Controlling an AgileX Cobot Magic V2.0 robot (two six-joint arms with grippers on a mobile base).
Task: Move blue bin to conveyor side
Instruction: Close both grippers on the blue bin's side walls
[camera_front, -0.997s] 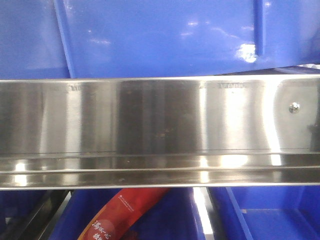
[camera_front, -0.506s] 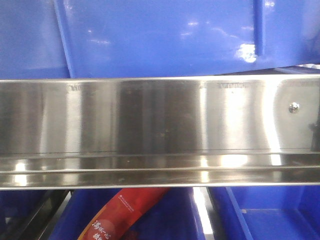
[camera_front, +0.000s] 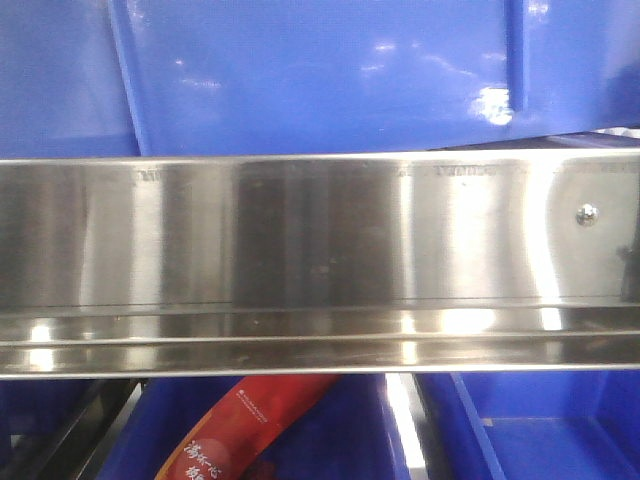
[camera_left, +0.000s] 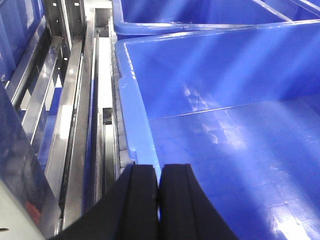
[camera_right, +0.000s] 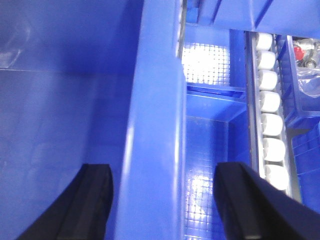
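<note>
Just as half a second ago, one blue bin (camera_front: 320, 70) sits just above a steel rail (camera_front: 320, 240), with two blue crates (camera_front: 540, 430) below, one holding a red packet (camera_front: 250, 420). Of two grippers, the left gripper (camera_left: 159, 172) is clamped on the bin's rim; the right gripper (camera_right: 165, 172) straddles a rim, fingers spread wide.

A brushed steel rail (camera_front: 320, 250) spans my front view, one screw (camera_front: 588, 213) near its right end. Below the rail, a red packet (camera_front: 250, 425) with white lettering rests in a blue crate (camera_front: 340, 440); a second blue crate (camera_front: 540, 440) sits under the rail's right end. My right wrist camera catches a row of white rollers (camera_right: 270, 125).
</note>
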